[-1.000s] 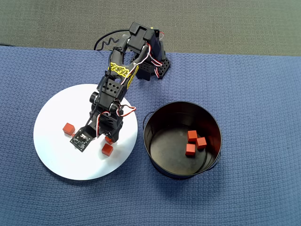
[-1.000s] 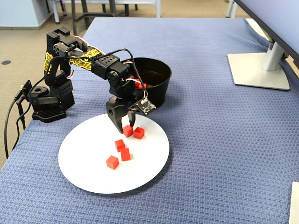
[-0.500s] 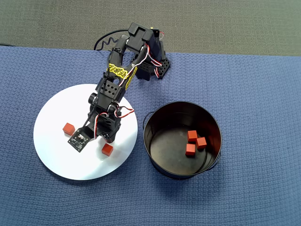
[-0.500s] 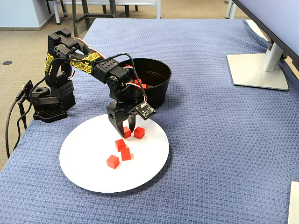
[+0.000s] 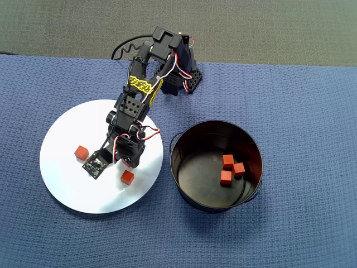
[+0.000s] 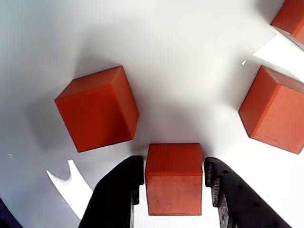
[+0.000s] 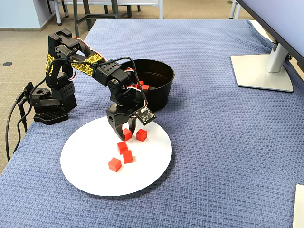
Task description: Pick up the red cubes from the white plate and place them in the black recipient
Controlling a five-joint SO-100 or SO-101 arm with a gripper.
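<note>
Now: five red cubes (image 7: 122,147) on the white plate (image 7: 90,175), three more inside the black recipient (image 5: 184,184). Gripper (image 6: 173,176) low over the plate, jaws flanking one cube (image 6: 173,178) on both sides, seemingly touching it.

From my remote station: a blue waffle-weave tablecloth (image 7: 213,142) covers the whole table under the end effector. Far right of it, a grey flat monitor stand base (image 7: 262,71). Beyond it, beige carpet floor (image 7: 19,42) and grey metal chair legs (image 7: 88,14). Light even, shadows soft.
</note>
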